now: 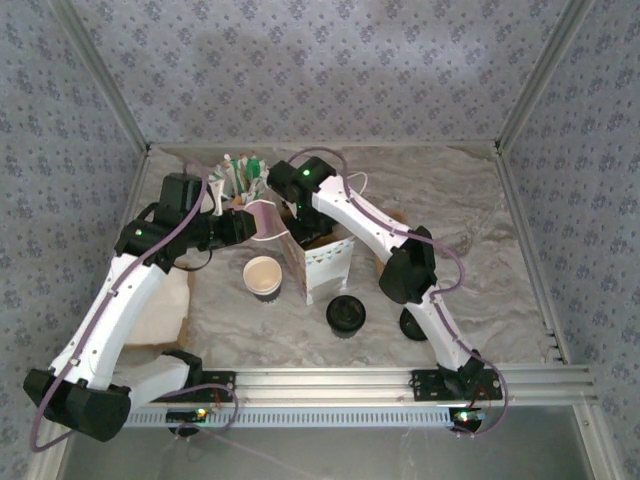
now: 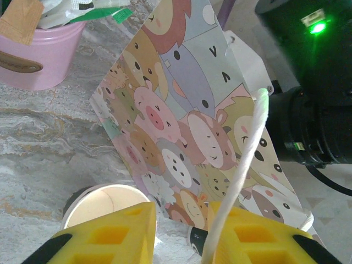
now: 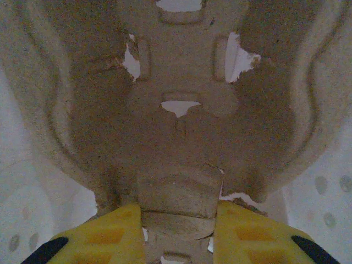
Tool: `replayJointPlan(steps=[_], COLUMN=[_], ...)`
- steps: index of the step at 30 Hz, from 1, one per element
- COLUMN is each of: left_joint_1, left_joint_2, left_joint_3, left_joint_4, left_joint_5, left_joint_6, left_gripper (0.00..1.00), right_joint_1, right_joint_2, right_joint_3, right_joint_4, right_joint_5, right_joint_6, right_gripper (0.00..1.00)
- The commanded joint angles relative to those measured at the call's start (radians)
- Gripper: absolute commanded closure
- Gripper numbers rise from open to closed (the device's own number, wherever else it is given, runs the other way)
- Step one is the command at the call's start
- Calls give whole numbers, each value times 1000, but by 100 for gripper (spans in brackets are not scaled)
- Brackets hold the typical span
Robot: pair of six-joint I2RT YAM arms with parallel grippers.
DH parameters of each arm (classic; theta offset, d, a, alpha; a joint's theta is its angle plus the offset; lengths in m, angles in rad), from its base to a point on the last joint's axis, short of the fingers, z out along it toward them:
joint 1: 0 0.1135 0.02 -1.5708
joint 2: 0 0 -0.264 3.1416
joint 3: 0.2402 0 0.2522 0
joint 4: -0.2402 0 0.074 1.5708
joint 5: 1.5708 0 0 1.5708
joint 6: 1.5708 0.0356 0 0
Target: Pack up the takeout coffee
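The cup (image 1: 263,276) stands left of the bag (image 1: 325,268), the lid (image 1: 346,314) before it.

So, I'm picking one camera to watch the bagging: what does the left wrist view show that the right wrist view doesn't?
Left wrist view: the bag from its cartoon-animal outside, its white cord handle running through the left end effector, the open paper cup, the pink cup. Right wrist view: the moulded cardboard carrier, pinched by the right end effector. Both: yellow fingers at the bottom edge; the pale dotted walls beside the carrier may be the bag's inside.
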Motion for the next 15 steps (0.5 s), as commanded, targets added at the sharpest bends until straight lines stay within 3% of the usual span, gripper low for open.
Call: replayJointPlan(steps=[1, 15], left_joint_1=[10, 10], left_joint_2=[-24, -26], left_joint_3=[-8, -9], left_joint_4=[13, 12], left_joint_5=[0, -2], left_joint_6=[6, 4], left_gripper=[70, 70], right_joint_1=[6, 0], right_joint_2=[15, -6], right_joint_3=[-24, -139], right_joint_4=[13, 97], right_joint_5=[10, 16], right_joint_6=[3, 10], right_gripper=[68, 68])
